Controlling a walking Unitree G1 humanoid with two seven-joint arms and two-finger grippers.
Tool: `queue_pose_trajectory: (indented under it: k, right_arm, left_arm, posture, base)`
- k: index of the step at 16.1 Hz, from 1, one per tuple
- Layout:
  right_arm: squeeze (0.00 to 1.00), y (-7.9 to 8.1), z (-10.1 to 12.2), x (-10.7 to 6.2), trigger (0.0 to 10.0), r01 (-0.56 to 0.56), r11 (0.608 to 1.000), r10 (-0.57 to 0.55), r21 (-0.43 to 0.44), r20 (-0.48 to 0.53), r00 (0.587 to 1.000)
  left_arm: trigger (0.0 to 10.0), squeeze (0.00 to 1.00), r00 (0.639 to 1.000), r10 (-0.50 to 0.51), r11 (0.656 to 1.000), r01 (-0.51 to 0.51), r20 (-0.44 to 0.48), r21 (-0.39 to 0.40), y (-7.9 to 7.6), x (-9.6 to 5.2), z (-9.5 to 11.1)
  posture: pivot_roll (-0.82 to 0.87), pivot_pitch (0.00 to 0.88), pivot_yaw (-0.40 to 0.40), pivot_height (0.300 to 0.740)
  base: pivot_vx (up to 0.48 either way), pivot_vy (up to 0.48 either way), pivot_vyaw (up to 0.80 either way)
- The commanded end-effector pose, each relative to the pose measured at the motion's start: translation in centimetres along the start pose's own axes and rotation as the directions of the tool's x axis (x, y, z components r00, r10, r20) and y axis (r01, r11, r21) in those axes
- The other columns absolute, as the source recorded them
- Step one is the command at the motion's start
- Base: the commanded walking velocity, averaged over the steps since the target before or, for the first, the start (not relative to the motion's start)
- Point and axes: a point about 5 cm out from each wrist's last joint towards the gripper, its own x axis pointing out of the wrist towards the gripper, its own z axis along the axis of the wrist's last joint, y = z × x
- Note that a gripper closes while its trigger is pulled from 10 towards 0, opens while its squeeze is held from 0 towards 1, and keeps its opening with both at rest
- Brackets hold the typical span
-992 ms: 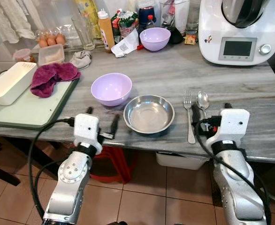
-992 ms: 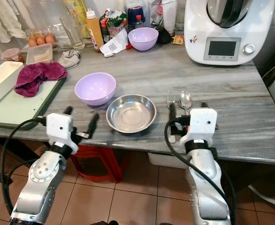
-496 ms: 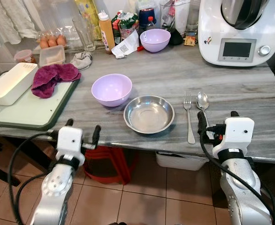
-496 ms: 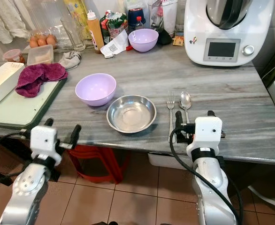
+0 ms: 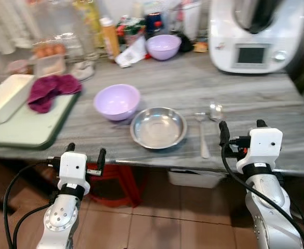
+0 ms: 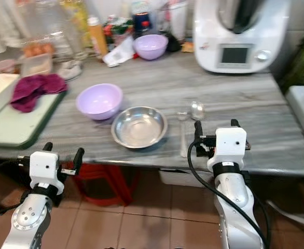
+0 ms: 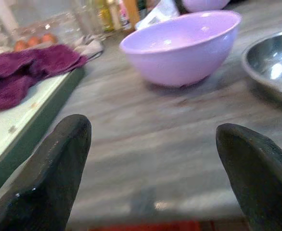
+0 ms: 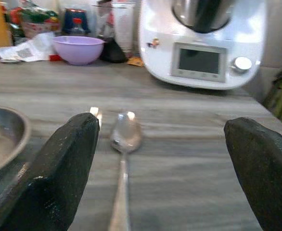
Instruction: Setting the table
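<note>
A steel bowl [image 5: 158, 127] sits near the front edge of the grey counter [image 5: 256, 93]. Just behind it to the left is a lilac bowl [image 5: 116, 101]; beside it to the right lie a fork [image 5: 202, 136] and spoon [image 5: 215, 111]. Both end effectors, left [image 5: 84, 154] and right [image 5: 239, 132], hover spread and empty before the counter's front edge.

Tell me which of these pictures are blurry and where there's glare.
Both eye views are motion-blurred throughout, the fork and spoon smeared. In the left wrist view the purple bowl is fairly sharp, its fingertips soft. In the right wrist view, glare flares off the spoon, and the foreground is soft.
</note>
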Motion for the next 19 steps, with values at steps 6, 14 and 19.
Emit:
queue_pose_trajectory:
  k: [6, 14, 19]
  right_arm:
    - [0.00, 0.4, 0.0, 0.0, 10.0, -0.012, 1.000, 0.012, 0.008, 0.003, 1.000]
    - [0.00, -0.2, 0.1, 0.1, 10.0, 0.020, 1.000, -0.020, 0.008, 0.002, 1.000]
    - [0.00, 0.2, 0.1, 0.3, 10.0, 0.015, 1.000, -0.015, 0.020, 0.006, 1.000]
  left_arm:
    - [10.0, 0.00, 0.999, -0.021, 1.000, 0.021, 0.024, 0.011, -0.7, 0.9, 0.9]
    - [10.0, 0.00, 0.999, -0.036, 0.999, 0.036, 0.021, 0.020, -0.8, 1.2, 1.1]
    - [10.0, 0.00, 0.999, -0.034, 0.999, 0.034, 0.018, 0.021, -0.7, 1.4, 1.2]
  posture:
    - [-0.14, 0.091, 0.094, 0.740]
    - [-0.15, 0.105, 0.101, 0.740]
    - [-0.14, 0.104, 0.104, 0.740]
  base:
    - [0.000, 0.000, -0.39]
    - [0.000, 0.000, 0.00]
    - [-0.245, 0.000, 0.00]
